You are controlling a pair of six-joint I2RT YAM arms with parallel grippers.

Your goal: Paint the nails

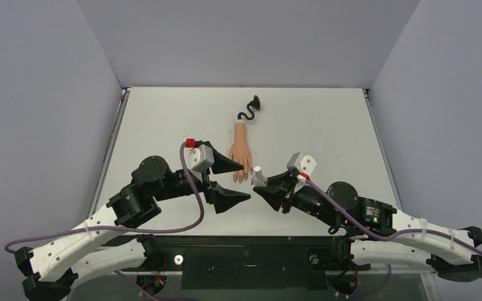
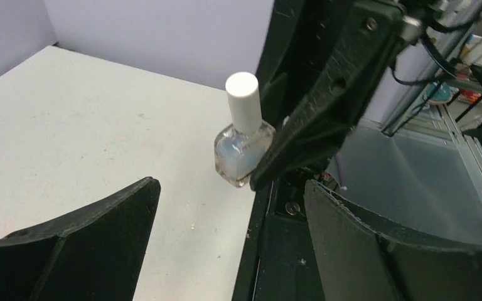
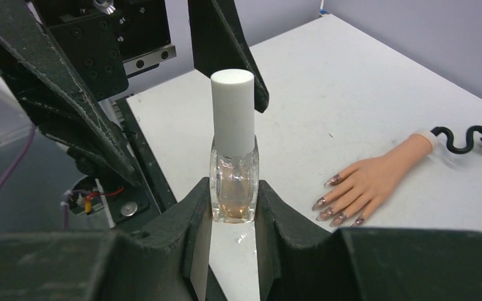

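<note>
Nails (image 3: 319,204) clear only from right wrist; right gripper (image 3: 233,195) clamps bottle (image 3: 233,157).

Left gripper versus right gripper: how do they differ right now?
The right gripper is shut on the polish bottle, which has its cap on; the left gripper is open and empty. In the top view the left gripper overlaps the mannequin hand; the right gripper lies beside it. Both point toward each other.
</note>
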